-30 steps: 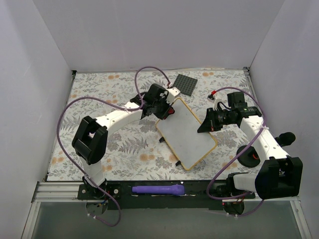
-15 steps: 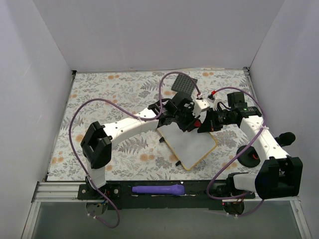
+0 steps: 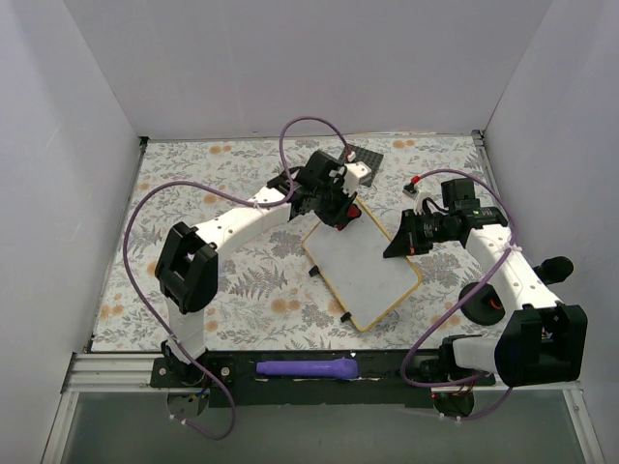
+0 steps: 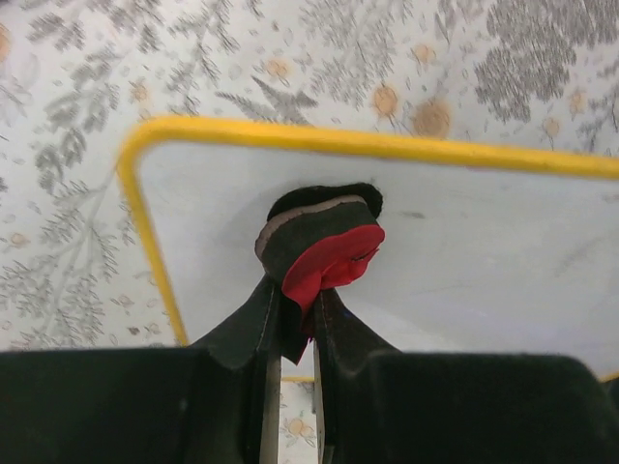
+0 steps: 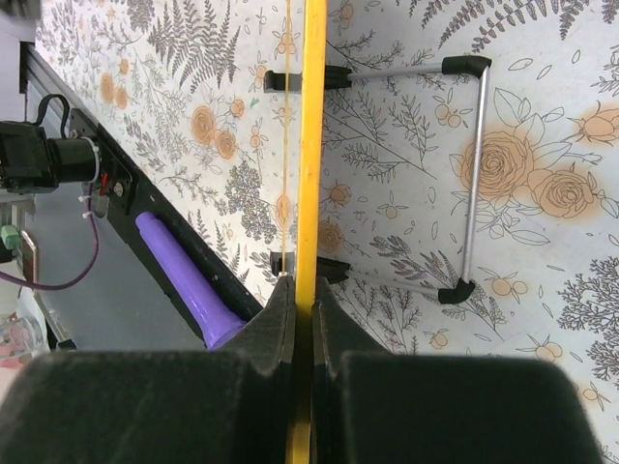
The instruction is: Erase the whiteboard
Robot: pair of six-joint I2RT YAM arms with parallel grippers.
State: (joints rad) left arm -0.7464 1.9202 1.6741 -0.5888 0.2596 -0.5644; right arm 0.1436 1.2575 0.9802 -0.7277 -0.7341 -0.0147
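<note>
At centre frame, the nearly blank whiteboard [image 3: 363, 261]: left gripper [image 4: 302, 300] clamps a red-black eraser [image 4: 324, 253] on its upper corner, right gripper [image 5: 302, 295] pinches its edge. Wiping step, seemingly near its end; next, sweep the faint marks.

Found white tan-framed rectangular whiteboard [image 3: 366, 263] mid-table on floral-print tablecloth [image 3: 242, 280], dark grey studded square plate [image 3: 373, 159] just behind its far corner, long purple cylinder [image 3: 308, 367] in front on the black base rail [image 3: 232, 368].

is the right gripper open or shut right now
Shut. The right gripper pinches the whiteboard by its yellow frame, clamped tight on both sides.
</note>
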